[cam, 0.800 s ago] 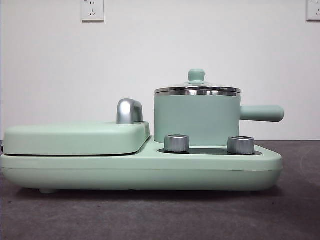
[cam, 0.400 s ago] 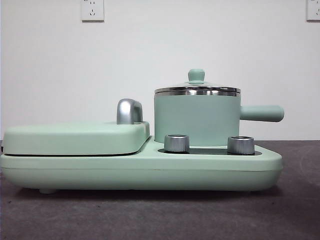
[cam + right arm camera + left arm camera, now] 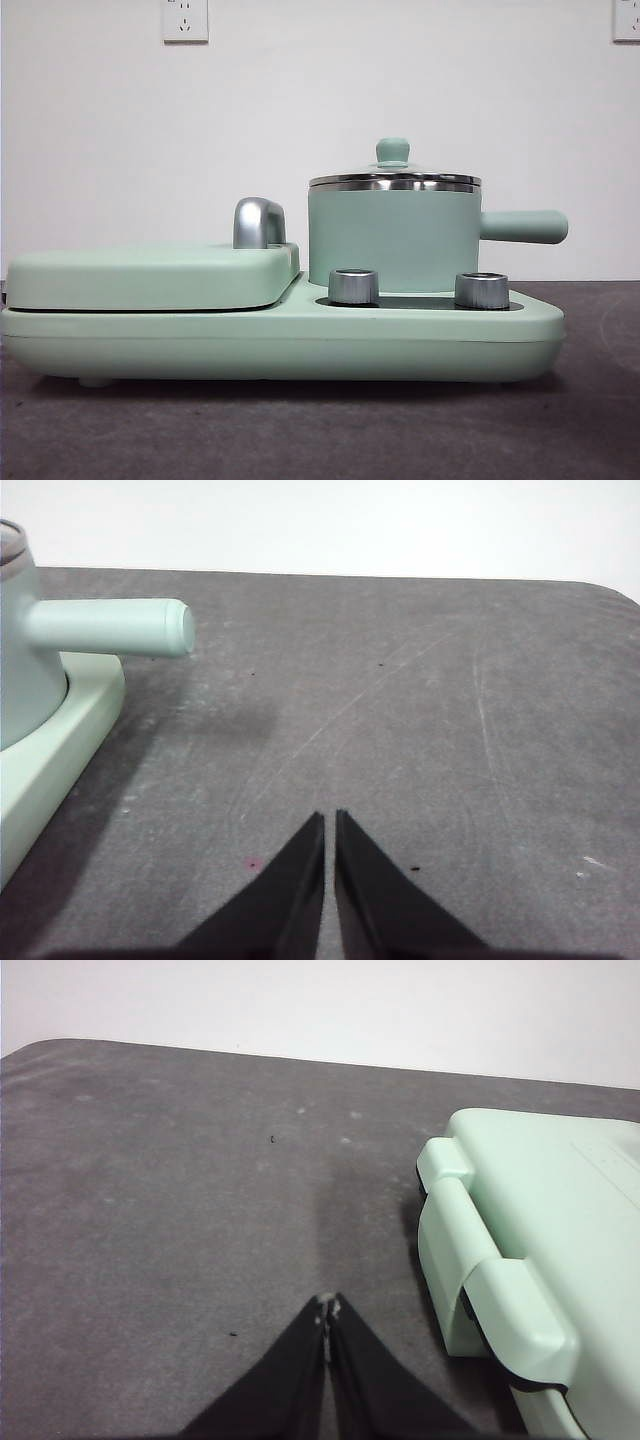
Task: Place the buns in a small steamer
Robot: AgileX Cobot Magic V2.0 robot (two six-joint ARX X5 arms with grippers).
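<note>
The small steamer (image 3: 393, 238) is a mint-green pot with a steel rim, a glass lid with a green knob (image 3: 392, 151) and a straight side handle (image 3: 523, 227). It stands with its lid on at the right of a mint-green cooker base (image 3: 280, 345). In the right wrist view its handle (image 3: 108, 627) shows beside my right gripper (image 3: 330, 822), which is shut and empty over bare table. My left gripper (image 3: 327, 1306) is shut and empty over the table, beside the cooker's end (image 3: 530, 1260). The buns are out of view.
A flat mint-green grill cover (image 3: 150, 277) with a chrome handle (image 3: 258, 222) lies closed on the left of the base. Two steel knobs (image 3: 353, 286) (image 3: 481, 290) stand at the front of the base. Dark grey tabletop (image 3: 420, 710) stretches around, with a white wall behind.
</note>
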